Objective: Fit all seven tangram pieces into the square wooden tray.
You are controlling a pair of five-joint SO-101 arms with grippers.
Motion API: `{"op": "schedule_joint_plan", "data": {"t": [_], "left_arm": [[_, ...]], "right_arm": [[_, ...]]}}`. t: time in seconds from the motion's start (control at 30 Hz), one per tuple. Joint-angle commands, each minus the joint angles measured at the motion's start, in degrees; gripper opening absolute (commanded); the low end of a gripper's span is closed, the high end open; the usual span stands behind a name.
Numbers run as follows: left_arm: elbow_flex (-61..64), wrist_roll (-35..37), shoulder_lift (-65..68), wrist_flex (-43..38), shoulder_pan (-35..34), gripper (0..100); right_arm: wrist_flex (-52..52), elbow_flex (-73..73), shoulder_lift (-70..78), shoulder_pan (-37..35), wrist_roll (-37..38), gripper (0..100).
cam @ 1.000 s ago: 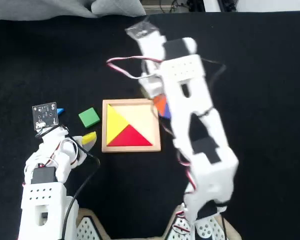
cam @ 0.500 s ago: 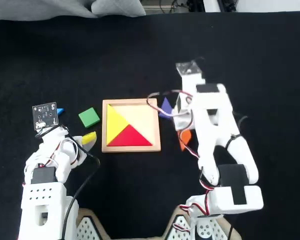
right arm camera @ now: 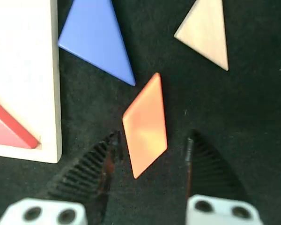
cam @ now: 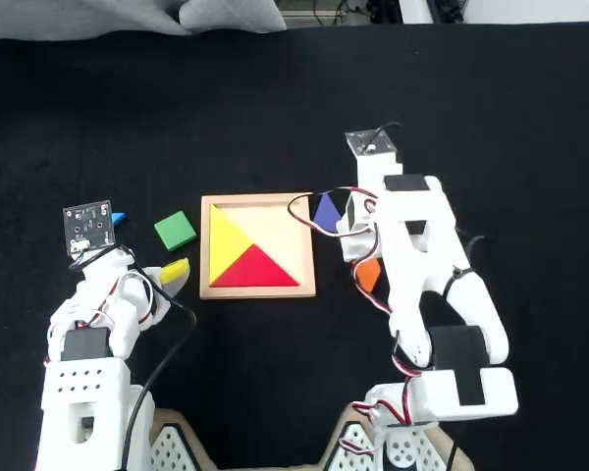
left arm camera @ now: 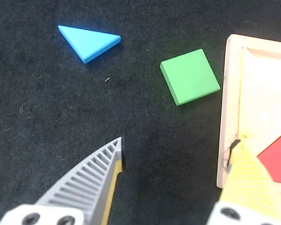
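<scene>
Tray (left arm camera: 229, 117) beside left end effector (left arm camera: 178, 143), apart; right end effector (right arm camera: 153, 136) apart, perhaps straddling parallelogram (right arm camera: 145, 124).

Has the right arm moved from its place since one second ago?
Yes. The right arm drew back toward its base, off the wooden tray, and now stands right of it.

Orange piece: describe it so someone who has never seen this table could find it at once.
Start at the square wooden tray in the middle of the black table. Just off its right side, three loose pieces lie by the right gripper. The orange piece is the slanted four-sided one, beside the blue triangle and the pale wooden triangle.
</scene>
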Motion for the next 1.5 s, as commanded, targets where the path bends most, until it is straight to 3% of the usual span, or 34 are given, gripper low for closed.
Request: {"op": "schedule_joint_plan", "data": {"t": [0.0,0.2,0.33,0.47,0.63,0.9,1.1,1.47], "left_arm": [[-0.31,-0.35,-0.7,-1.05,0.57,35],[-0.31,-0.35,-0.7,-1.05,0.57,35],[-0.31,-0.35,-0.7,-1.05,0.57,35],[-0.31,-0.35,-0.7,-1.05,0.57,35],[-0.31,-0.35,-0.7,-1.05,0.57,35],[-0.31,-0.35,-0.7,-1.05,0.57,35],[-0.31,-0.35,-0.7,-1.05,0.57,35],[-0.31,-0.35,-0.7,-1.05,0.57,35]], "right_arm": [[3.87,-3.47,-4.0,-1.49,2.55,15.2],[4.48,-3.82,-5.05,-2.29,2.99,10.6],[0.97,-3.82,-1.8,-2.55,8.79,1.7],[-2.37,-4.26,4.18,-1.32,13.98,1.5],[-4.22,-5.14,7.16,2.55,13.98,1.2],[0.09,-6.29,-0.75,4.66,14.33,1.1],[-2.99,-4.7,-5.49,6.95,14.51,1.1],[-5.98,-6.64,5.49,9.93,17.49,1.1]]}}
